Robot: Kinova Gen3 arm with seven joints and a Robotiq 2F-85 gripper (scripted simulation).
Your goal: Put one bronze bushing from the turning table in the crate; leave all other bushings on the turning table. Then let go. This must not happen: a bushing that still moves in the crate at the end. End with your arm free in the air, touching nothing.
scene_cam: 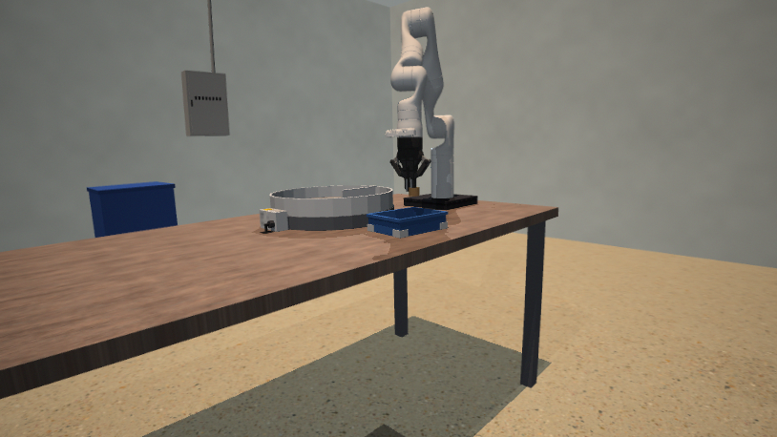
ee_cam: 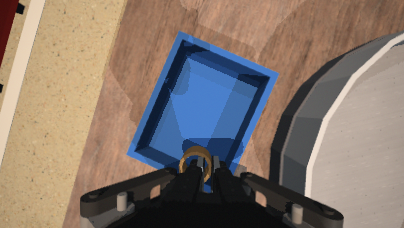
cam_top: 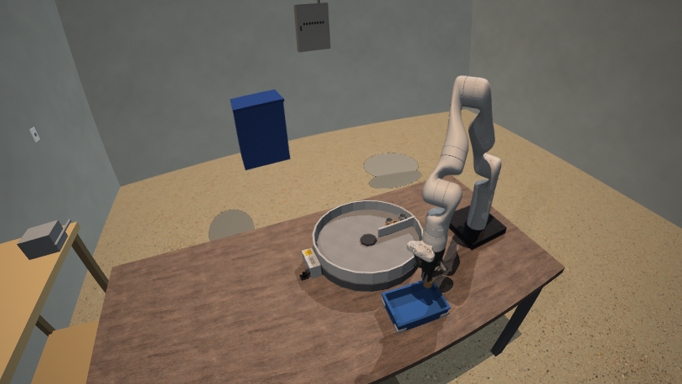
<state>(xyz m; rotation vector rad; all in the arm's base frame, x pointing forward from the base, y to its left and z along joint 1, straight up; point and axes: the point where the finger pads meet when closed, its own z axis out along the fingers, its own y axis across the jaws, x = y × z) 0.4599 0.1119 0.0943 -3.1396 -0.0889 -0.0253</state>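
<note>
Bronze bushing, one: a ring, its wall pinched between the fingertips, held above the near-base end of the crate.

Hand, black, one: clenched on the bushing's wall, pointing down over that same end of the crate.

Crate, one, blue, rectangular (pale fittings at its lower corners), the landmark of this list: stands on the counter, a wood-grained top. The visible part of its floor is bare blue, shadowed in patches.

Turning table, one, grey, round, high-walled: just beside the crate, not touching it. Inside, a dark hub and a straight divider.

Other bushings, small, bronze and grey: by the divider, on its side away from the crate; partly hidden, so the count is uncertain.

Control box, one, pale: against the turning table's wall, well apart from the crate.

Arm, one, white: rises from a black base plate beyond the crate.
</note>
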